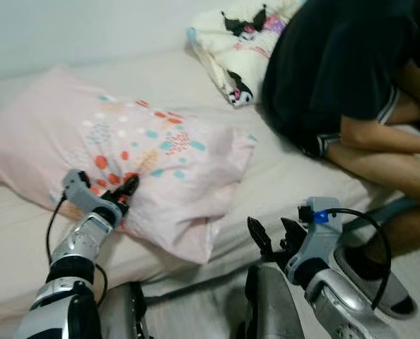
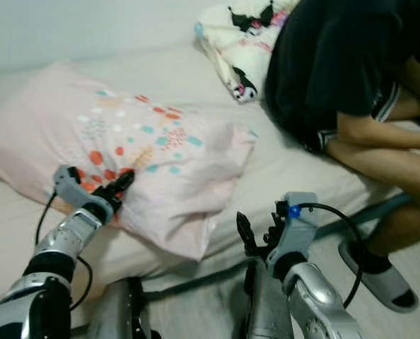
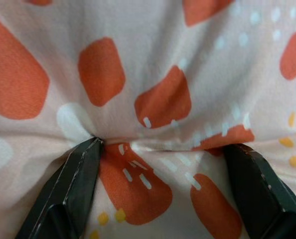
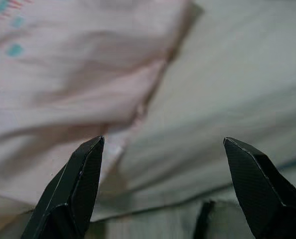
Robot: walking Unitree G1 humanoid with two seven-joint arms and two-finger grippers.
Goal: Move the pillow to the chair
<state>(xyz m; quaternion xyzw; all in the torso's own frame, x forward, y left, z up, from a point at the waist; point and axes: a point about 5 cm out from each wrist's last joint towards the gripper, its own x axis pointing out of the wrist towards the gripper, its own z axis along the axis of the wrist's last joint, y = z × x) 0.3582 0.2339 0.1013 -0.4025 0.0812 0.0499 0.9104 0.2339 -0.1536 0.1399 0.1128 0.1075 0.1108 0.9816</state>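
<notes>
The pink spotted pillow (image 1: 125, 162) is lying on the bed (image 1: 26, 233) as the left gripper (image 1: 125, 192) is pressing into its near edge, jaws wide and denting the fabric — the right gripper (image 1: 275, 236), also spread wide, is hovering off the bed's edge beside a seated person (image 1: 351, 78)

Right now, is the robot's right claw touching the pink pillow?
No. The right gripper hangs open beyond the bed's edge, short of the pillow, while the left gripper presses its fingers into the fabric.
</notes>
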